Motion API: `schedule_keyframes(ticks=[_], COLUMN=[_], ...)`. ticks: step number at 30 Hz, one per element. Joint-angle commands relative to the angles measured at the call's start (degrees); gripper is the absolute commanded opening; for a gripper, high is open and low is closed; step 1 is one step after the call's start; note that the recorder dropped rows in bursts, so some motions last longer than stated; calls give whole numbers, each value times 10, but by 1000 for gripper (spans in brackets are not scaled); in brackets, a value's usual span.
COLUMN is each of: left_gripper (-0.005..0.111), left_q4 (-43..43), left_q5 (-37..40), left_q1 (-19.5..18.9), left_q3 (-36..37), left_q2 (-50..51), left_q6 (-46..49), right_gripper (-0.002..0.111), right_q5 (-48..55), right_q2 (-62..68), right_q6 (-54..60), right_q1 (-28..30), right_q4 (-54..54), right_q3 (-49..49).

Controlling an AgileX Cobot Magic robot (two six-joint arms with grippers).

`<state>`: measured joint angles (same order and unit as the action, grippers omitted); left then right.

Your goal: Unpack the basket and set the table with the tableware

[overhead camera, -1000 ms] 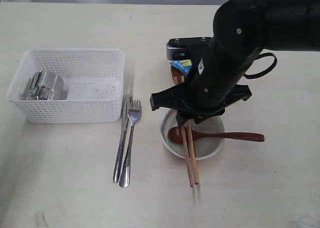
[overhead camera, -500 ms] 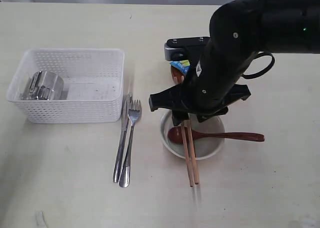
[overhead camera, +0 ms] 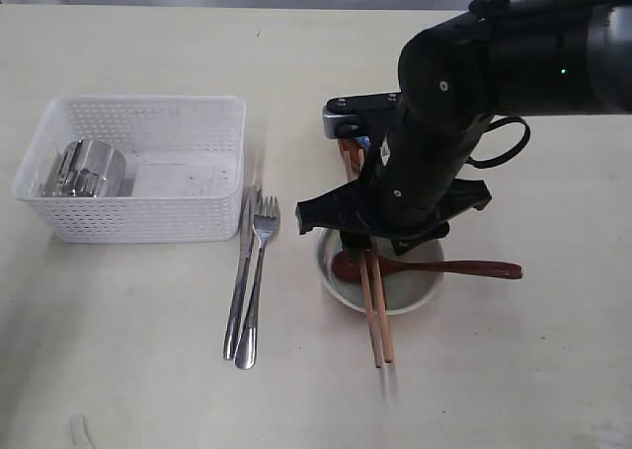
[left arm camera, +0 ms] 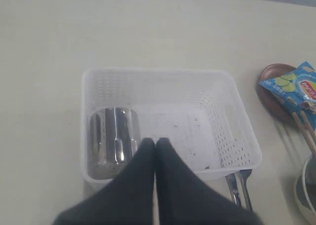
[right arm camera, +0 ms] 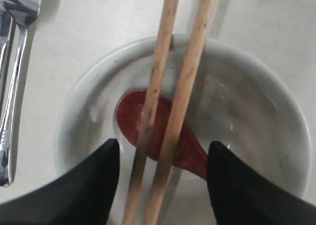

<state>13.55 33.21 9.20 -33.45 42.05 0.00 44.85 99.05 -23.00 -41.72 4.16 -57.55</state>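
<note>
The white basket stands on the table with only the steel cup lying in it. Knife and fork lie side by side beside it. The pale bowl holds the reddish spoon, and the chopsticks lie across its rim. My right gripper hangs open just above the bowl, its fingers on either side of the chopsticks without touching them. My left gripper is shut and empty, held away from the basket and the cup.
The brown plate with the blue chip bag on it sits beyond the bowl, mostly hidden by my right arm in the exterior view. The spoon handle sticks out past the bowl to the right.
My right jaws have spread wider, away from the chopsticks, which stay resting across the bowl. The right arm has shifted slightly; the left gripper has stayed shut.
</note>
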Motion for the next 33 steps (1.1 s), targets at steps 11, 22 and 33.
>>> schedule_keyframes(ticks=[11, 22, 33], left_gripper=[0, 0, 0], left_q4=[4, 4, 4], left_q5=[-2, 1, 1], left_q1=[1, 1, 1], left_q3=[4, 4, 4], left_q2=[-1, -1, -1], left_q6=[0, 0, 0], right_gripper=[41, 41, 41], right_q5=[-11, -7, 7], right_q2=[0, 0, 0], right_q6=[-2, -13, -22], right_q1=[-18, -17, -19], right_q4=[-9, -25, -42], right_q3=[-4, -4, -4])
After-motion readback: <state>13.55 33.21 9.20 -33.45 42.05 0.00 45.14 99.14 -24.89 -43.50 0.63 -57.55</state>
